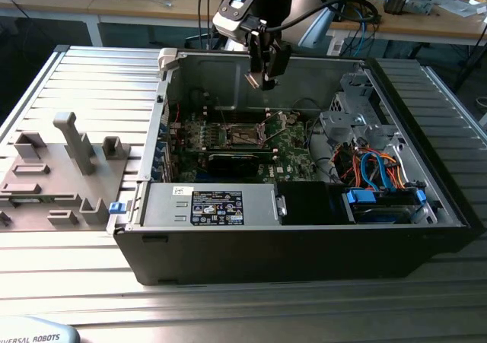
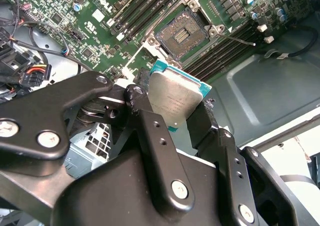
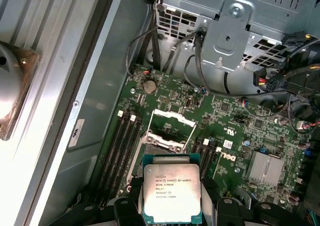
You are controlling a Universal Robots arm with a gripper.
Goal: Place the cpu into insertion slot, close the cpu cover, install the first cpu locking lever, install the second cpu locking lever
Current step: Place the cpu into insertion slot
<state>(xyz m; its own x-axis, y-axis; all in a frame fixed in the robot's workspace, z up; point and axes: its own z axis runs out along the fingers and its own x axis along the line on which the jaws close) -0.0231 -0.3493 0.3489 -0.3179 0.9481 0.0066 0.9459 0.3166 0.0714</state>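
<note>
Right, the cpu [image 3: 172,192]: flat square chip, silver-grey metal lid with dark print, thin teal-green edge showing all round. Second wrist view shows it tilted, one teal corner poking out past the finger [image 2: 175,98].

Gripper [image 1: 262,80]: black fingers [image 3: 131,192] pinched onto two opposite edges of the cpu, gap no wider than the chip. Chip sits at the fingertips, lid facing the first wrist camera.

Position: held in the air inside the open computer case [image 1: 304,229], well above the green motherboard [image 3: 240,131]. In the first wrist view it appears just beside the socket [image 3: 167,136], not seated.

Socket side: the cpu cover [image 3: 171,120] is hinged up at one edge and the contact field is exposed [image 2: 181,34]. A thin wire locking lever [image 2: 237,39] sticks out sideways, unlatched.

Clearance:
- black memory slots [image 3: 125,141] flank the socket on both sides
- grey case floor lies beyond the board edge
- the perforated metal drive cage [image 3: 235,25] and loose cables [image 3: 190,50] sit past the far end of the board, apart from the socket
- in the exterior view the gripper hangs near the case's back wall, with open air below it down to the board
</note>
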